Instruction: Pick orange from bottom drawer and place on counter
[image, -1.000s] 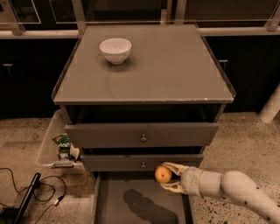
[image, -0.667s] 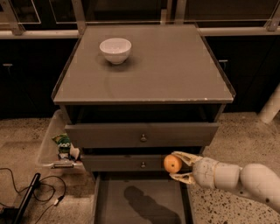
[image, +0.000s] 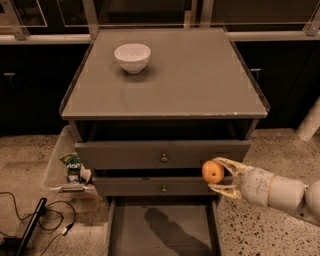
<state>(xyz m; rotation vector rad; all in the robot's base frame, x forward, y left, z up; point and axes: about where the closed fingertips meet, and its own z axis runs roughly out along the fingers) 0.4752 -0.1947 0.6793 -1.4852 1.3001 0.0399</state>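
The orange (image: 213, 171) is held in my gripper (image: 218, 175), whose two pale fingers close above and below it. The arm comes in from the lower right. The gripper holds the orange in front of the right end of the middle drawer front, above the open bottom drawer (image: 165, 231), a shallow grey tray with a bare floor and a dark shadow on it. The counter (image: 190, 75) is the wide grey cabinet top above, well above the gripper.
A white bowl (image: 132, 57) stands on the counter at the back left. Two knobbed drawers (image: 162, 156) sit above the bottom one. A clear bin (image: 60, 165) with packets lies left of the cabinet. Black cables (image: 45, 220) lie on the floor at lower left.
My gripper has risen and moved right with the orange in it, from just above the bottom drawer to the level of the middle drawer front.
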